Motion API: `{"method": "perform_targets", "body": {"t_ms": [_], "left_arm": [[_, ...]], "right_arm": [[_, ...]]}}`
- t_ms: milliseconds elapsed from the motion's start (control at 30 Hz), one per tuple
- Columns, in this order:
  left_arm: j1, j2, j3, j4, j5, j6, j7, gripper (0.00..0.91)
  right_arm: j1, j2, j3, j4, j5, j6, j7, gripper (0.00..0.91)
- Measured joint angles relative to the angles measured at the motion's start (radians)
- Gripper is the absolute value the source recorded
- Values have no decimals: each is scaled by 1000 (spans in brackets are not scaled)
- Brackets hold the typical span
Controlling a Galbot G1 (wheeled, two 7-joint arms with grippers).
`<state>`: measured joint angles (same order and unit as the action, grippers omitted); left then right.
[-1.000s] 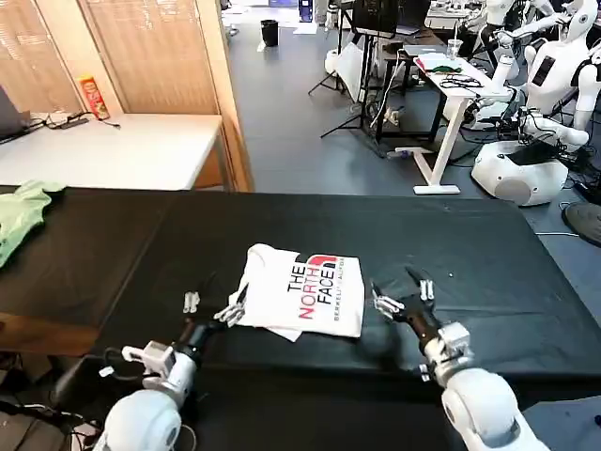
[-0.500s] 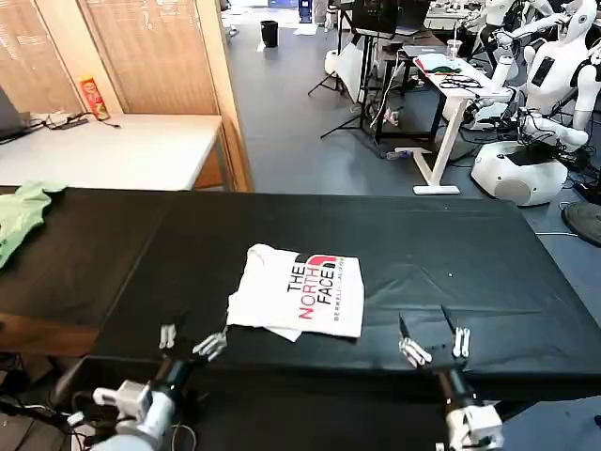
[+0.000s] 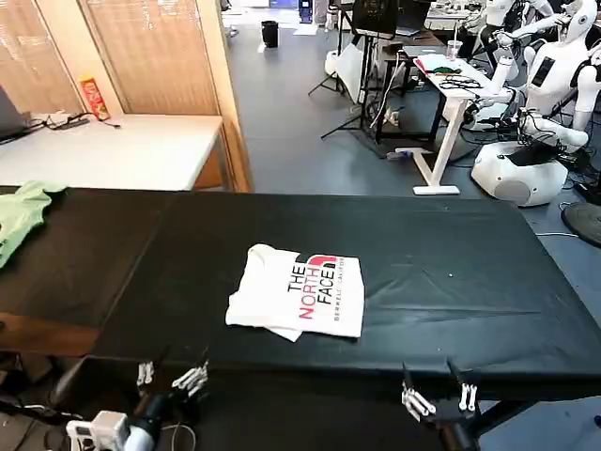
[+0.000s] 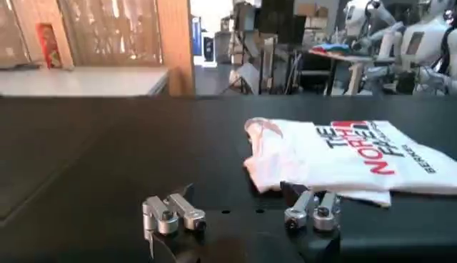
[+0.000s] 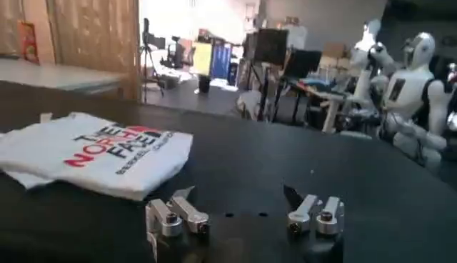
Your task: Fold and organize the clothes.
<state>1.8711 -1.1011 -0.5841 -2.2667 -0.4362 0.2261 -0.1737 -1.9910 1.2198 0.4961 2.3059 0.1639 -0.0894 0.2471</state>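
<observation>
The white T-shirt (image 3: 297, 291) lies folded into a rough rectangle in the middle of the black table (image 3: 451, 244), its black and red "THE NORTH FACE" print facing up. Both wrist views show it too, as the shirt (image 4: 335, 154) and the shirt (image 5: 93, 150). My left gripper (image 3: 171, 376) hangs open below the table's front edge, left of the shirt, holding nothing. My right gripper (image 3: 438, 396) is open and empty at the front edge, right of the shirt. In the wrist views the left gripper (image 4: 239, 204) and the right gripper (image 5: 239, 205) each show spread fingers over bare tabletop.
A light green garment (image 3: 21, 218) lies at the table's far left. A white side table (image 3: 113, 150) with a red can (image 3: 92, 97) stands behind it. Desks, stands and other white robots (image 3: 535, 113) fill the room at the back right.
Both grippers have drawn back from the shirt's sides toward me and sunk to the table's front edge. The folded shirt has stayed in place.
</observation>
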Motion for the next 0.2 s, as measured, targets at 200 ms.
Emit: {"method": "perform_targets", "body": {"t_ms": [200], "left_arm": [[5,2,-11,-1,-7,9,2,878]], "right_arm": [[-24,3,-2,18,0,-6,0,878]]}}
